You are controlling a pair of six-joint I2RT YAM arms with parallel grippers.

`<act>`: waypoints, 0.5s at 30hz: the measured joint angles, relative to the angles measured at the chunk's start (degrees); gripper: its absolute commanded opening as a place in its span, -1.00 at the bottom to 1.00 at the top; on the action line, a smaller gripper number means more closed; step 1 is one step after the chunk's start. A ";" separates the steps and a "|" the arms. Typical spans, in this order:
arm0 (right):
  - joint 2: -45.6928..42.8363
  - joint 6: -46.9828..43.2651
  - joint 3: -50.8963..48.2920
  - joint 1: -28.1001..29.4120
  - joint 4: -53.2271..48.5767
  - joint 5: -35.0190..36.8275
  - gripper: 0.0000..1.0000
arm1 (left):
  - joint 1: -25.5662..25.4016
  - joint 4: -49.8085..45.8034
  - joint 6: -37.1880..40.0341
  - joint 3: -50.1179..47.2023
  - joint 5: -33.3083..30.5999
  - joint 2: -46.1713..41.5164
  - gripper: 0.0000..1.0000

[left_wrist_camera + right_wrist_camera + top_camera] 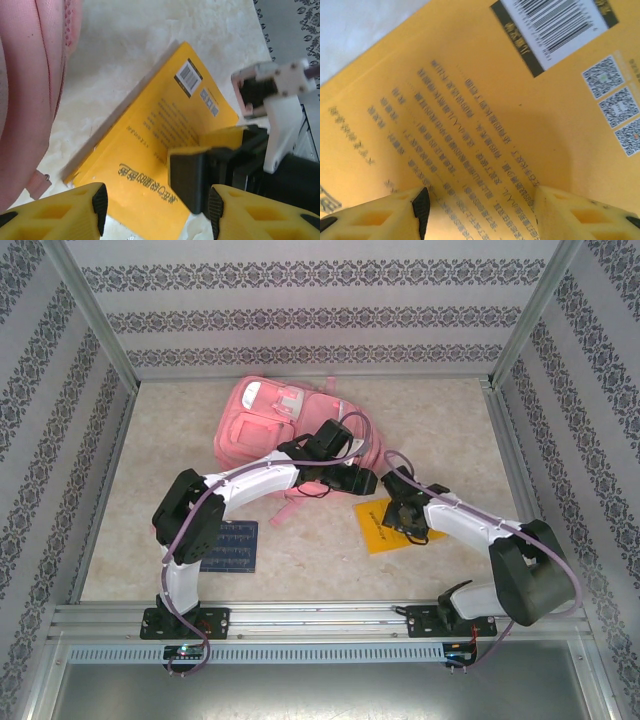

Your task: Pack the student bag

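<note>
Student bag (265, 430): big pink backpack with white-trimmed pockets facing up, lying flat at centre-back of the counter (450, 430). Left pincer (362, 482) is about half open and empty, just beside the bag's near edge. Right pincer (405, 515) is part-open, tips down on yellow book (372, 530), no clear grip.
</note>
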 measured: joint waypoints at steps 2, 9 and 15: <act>-1.31 -0.04 -1.22 2.86 0.81 -1.57 0.11 | 0.00 -0.04 0.00 0.07 -0.07 0.31 0.13; -6.27 -0.44 -1.84 9.88 -0.90 -6.99 0.23 | -0.48 -0.33 0.55 0.79 -0.20 3.30 0.13; -25.46 2.73 -3.82 5.57 -6.21 -6.69 -0.14 | -2.75 -2.67 3.21 2.78 -1.07 6.54 0.14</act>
